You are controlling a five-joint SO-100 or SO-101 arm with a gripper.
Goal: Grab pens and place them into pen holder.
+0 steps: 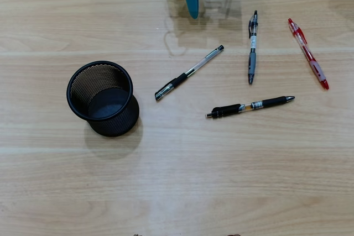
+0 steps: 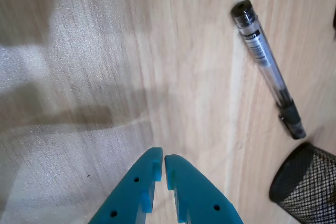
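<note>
In the overhead view, the pen holder [image 1: 103, 99] stands empty toward the worktop's [image 1: 177, 181] left edge. The end effector [image 1: 193, 10], jaws pressed together and empty, hangs at the far edge. Right of the holder lie the clear pen [image 1: 189, 73], black pen [image 1: 250, 106], grey-black pen [image 1: 252, 47] and red pen [image 1: 308, 53]. Nothing is grasped yet; next it likely must spread and descend over the clear pen.

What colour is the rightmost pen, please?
Red pen, clearest in the overhead view.

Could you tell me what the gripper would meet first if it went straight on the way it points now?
Probably only the bare table. In the wrist view the shut gripper aims at open wood; the clear pen lies off to the right, outside that line.
</note>
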